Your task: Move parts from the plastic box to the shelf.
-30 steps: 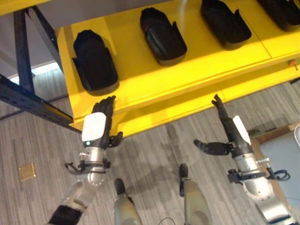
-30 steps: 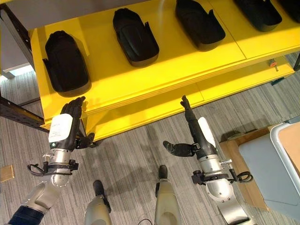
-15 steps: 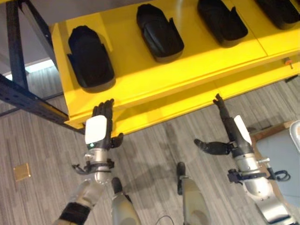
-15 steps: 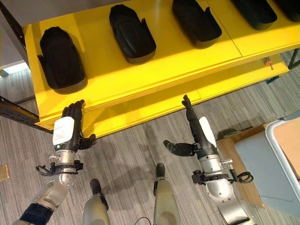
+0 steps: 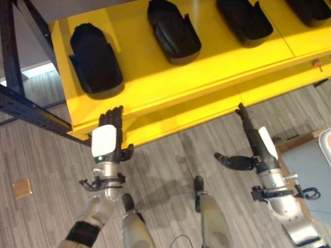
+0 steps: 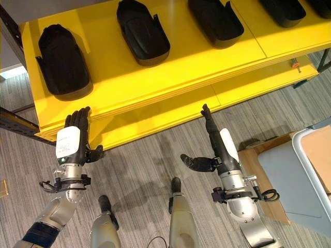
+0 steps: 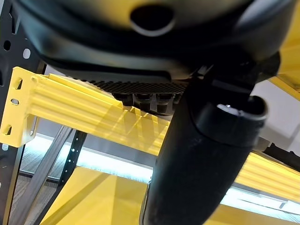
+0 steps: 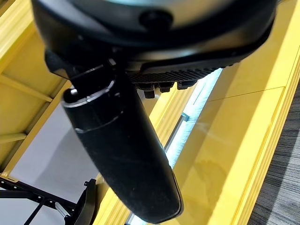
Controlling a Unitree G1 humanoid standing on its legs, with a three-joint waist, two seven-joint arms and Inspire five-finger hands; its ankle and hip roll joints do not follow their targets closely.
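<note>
Shifting slightly, the view is changing while both empty hands stay below the yellow shelf [image 5: 207, 67], where black parts [image 5: 95, 61] are lying. Left hand [image 5: 107, 139] and right hand [image 5: 253, 142] are holding fingers straight; next, turning toward the plastic box [image 6: 315, 170] cleanly matters.

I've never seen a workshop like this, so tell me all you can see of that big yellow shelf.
The yellow shelf is a wide, flat, glossy board that looks like painted metal or wood, with a second yellow level just below its front edge. A dark blue post with holes holds up its left end. Black molded parts lie on it in a row, spaced apart. The left hand and right hand are both open, fingers pointing toward its front edge, holding nothing.
</note>
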